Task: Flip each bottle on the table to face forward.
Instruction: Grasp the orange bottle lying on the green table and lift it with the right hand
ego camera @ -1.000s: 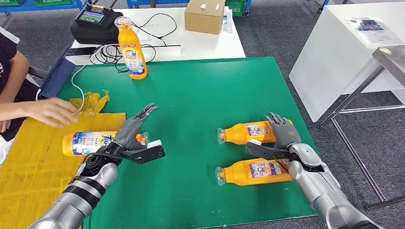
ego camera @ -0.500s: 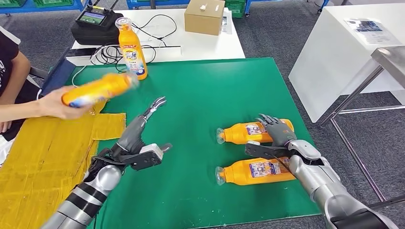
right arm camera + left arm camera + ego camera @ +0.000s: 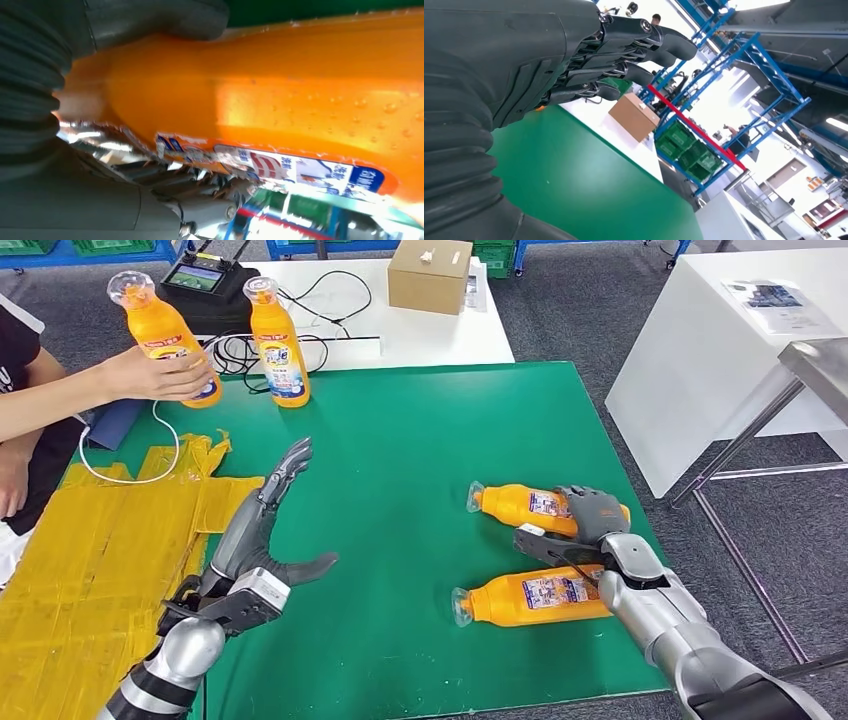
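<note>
Since 0.5 s ago, a person's hand (image 3: 165, 373) has carried 1 bottle (image 3: 170, 345) from mid-air to an upright stand at the far left, just beside the upright bottle (image 3: 277, 343) on the mat's (image 3: 400, 440) far edge. The far lying bottle (image 3: 530, 506) has swung, its cap now further right and its body angled.

Right hand (image 3: 592, 515): fingers curled over the base end of the far lying bottle, thumb under it; the right wrist view shows the orange body and a torn label pressed against the hand (image 3: 100, 150). It grips this bottle. Left hand (image 3: 262, 530): fingers straight and spread, thumb out, holding nothing, above the mat left of centre.

Far lying bottle: right half of the mat, long axis running left-right, cap end left and slightly far, base end right under the hand. Near lying bottle (image 3: 535, 598): just nearer, not touching it, parallel in the main, cap left, label up.

Step in hand, by judgement: raising the far lying bottle upright. Good practice would be to keep the grip low on the body, pivot about the base so the cap rises, turn the label towards the robot, and clear the near lying bottle throughout.
</note>
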You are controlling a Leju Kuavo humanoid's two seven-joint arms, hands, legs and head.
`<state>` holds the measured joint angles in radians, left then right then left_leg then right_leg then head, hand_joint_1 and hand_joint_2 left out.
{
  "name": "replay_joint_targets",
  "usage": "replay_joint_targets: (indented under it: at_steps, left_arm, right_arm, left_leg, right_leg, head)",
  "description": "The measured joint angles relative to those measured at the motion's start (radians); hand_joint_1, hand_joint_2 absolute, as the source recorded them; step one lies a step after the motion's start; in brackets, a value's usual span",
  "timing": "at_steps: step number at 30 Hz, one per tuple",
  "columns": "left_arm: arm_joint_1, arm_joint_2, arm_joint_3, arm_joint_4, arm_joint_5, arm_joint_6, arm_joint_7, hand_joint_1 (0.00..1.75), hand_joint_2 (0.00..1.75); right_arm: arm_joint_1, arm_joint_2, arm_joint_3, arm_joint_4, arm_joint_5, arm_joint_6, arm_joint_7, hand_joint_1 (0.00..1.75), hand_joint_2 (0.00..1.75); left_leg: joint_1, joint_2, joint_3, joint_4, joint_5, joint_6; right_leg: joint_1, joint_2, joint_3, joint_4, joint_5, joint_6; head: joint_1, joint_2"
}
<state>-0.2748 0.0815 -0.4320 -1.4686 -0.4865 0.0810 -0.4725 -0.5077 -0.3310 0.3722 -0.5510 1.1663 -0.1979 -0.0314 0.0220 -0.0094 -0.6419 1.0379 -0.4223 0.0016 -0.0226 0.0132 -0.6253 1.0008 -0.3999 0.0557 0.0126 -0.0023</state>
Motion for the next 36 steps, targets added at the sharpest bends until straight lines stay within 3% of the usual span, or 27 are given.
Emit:
replay_joint_targets:
  at_steps: [5,10,14,17,20,30,36]
  left_arm:
    - [0.051,0.000,0.012,-0.066,0.037,-0.084,0.026,0.00,1.75]
    - [0.076,-0.013,0.013,-0.084,0.118,-0.189,0.056,0.00,1.75]
    - [0.077,-0.026,0.012,-0.081,0.194,-0.247,0.071,0.00,1.75]
    - [0.074,-0.033,0.011,-0.070,0.309,-0.314,0.090,0.00,1.75]
    - [0.063,-0.038,0.009,-0.055,0.353,-0.330,0.097,0.00,1.75]
    - [0.031,-0.049,0.007,-0.033,0.412,-0.345,0.107,0.00,1.75]
    - [0.050,-0.058,0.023,-0.050,0.465,-0.336,0.093,0.00,1.75]
  right_arm:
    - [0.068,0.063,-0.034,-0.150,0.065,-0.178,0.072,1.75,1.75]
    - [0.205,0.216,-0.104,-0.503,-0.028,-0.419,-0.038,1.75,1.75]
    - [0.267,0.299,-0.116,-0.696,-0.116,-0.463,-0.111,1.75,1.75]
    - [0.302,0.347,-0.122,-0.781,-0.289,-0.444,-0.229,1.75,1.75]
    - [0.331,0.392,-0.096,-0.822,-0.367,-0.385,-0.290,1.75,1.75]
    - [0.350,0.471,0.121,-0.767,-0.417,-0.176,-0.335,1.75,1.75]
    - [0.331,0.486,0.238,-0.672,-0.437,-0.077,-0.325,1.72,1.75]
  left_leg:
    - [0.001,0.000,-0.002,0.000,0.000,0.000]
    - [0.003,0.001,-0.004,-0.001,0.000,-0.002]
    - [0.004,0.000,-0.004,-0.001,-0.001,-0.002]
    - [0.003,0.001,-0.004,-0.001,-0.001,-0.002]
    - [0.002,0.002,-0.004,-0.001,-0.002,-0.003]
    - [0.003,0.004,-0.004,-0.001,-0.002,-0.003]
    - [0.003,0.004,-0.004,-0.002,-0.002,-0.003]
  right_leg:
    - [0.001,0.000,-0.002,0.000,0.000,0.000]
    - [0.004,0.000,-0.006,0.001,-0.001,-0.002]
    - [0.003,0.000,-0.006,0.001,-0.004,-0.002]
    - [0.002,0.000,-0.006,0.001,-0.003,-0.001]
    - [0.001,0.001,-0.007,0.000,-0.003,-0.001]
    - [0.003,0.001,-0.007,0.001,-0.003,-0.001]
    - [0.002,0.001,-0.007,0.001,-0.004,-0.001]
  head:
    - [0.000,0.000]
    - [-0.001,0.000]
    - [0.000,0.000]
    - [0.000,0.000]
    - [0.000,0.000]
    - [0.000,0.000]
    - [0.000,0.000]
